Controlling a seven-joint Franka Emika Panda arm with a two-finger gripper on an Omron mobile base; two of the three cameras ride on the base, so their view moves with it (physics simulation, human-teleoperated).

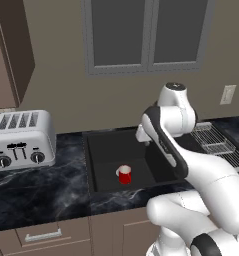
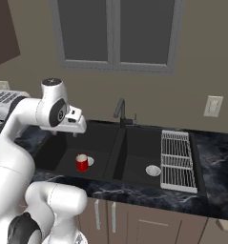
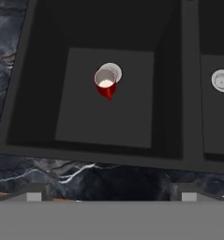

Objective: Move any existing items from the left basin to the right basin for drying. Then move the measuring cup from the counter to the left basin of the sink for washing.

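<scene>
Gripper [image 2: 75, 133] wide open and empty, poised above wide matte black left basin [image 3: 85, 126]; small red mug [image 3: 105, 86] upright beside round drain; first transfer pending: descend, grasp mug, carry to narrower right basin [image 3: 216, 131].

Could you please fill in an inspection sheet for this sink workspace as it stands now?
Surface: glossy black marble counter around a matte black double sink.
Job's things: red mug upright in the left basin, beside its drain; right basin holds nothing but its drain. Measuring cup: partly seen on the counter right of the sink.
Clutter: silver toaster on the counter; wire rack on the far side of the right basin.
Grippers: gripper open, above the left basin, holding nothing.
Cables: nothing seen.
Surroundings: window, wall outlet, dark faucet, cabinets below.
</scene>
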